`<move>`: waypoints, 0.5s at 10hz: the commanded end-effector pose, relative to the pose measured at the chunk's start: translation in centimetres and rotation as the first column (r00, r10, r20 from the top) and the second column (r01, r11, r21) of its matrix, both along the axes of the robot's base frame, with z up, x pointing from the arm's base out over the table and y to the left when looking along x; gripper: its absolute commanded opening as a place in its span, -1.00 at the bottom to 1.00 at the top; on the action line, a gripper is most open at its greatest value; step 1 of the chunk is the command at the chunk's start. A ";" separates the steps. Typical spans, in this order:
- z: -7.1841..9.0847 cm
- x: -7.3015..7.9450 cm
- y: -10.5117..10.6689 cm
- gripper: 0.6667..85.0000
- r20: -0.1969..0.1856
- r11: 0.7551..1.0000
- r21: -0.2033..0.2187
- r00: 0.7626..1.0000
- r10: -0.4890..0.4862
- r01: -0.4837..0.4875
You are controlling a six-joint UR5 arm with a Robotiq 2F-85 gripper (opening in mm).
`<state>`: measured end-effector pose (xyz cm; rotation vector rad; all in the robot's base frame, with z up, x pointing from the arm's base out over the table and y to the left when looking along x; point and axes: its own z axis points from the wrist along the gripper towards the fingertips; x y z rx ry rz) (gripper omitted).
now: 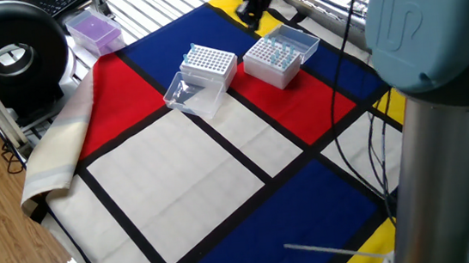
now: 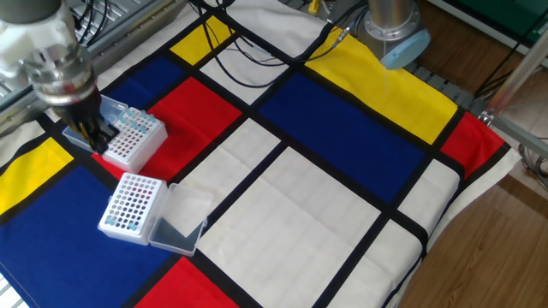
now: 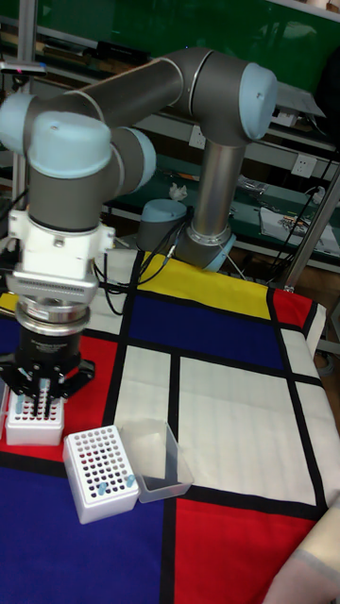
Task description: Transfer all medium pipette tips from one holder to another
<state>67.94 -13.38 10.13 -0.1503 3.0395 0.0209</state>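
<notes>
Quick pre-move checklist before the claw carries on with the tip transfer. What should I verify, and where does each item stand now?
1. Claw positioned at the source tip box: ok.
2. A tip held in the claw: cannot tell, too small and hidden.
3. Tips left in the source box: ok, pale blue ones show.
4. Destination tip box open, clear lid flipped aside: ok.
5. Free holes in the destination box: ok, most look unfilled.
6. Both boxes flat on the cloth: ok.

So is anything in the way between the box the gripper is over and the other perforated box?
Nothing visible. The gripper hangs at the source box holding the pale-blue tips. The second box sits beside it across bare cloth; its open clear lid lies on the far side, off the path.
</notes>
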 end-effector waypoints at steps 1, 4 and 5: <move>0.7 2.6 4.7 -0.57 0.012 1.000 0.018 1.000 0.006 -0.006; 0.2 5.5 7.7 -0.47 0.039 0.997 0.015 0.996 0.077 -0.077; -0.2 6.6 8.1 -0.38 0.058 0.993 0.007 0.991 0.117 -0.117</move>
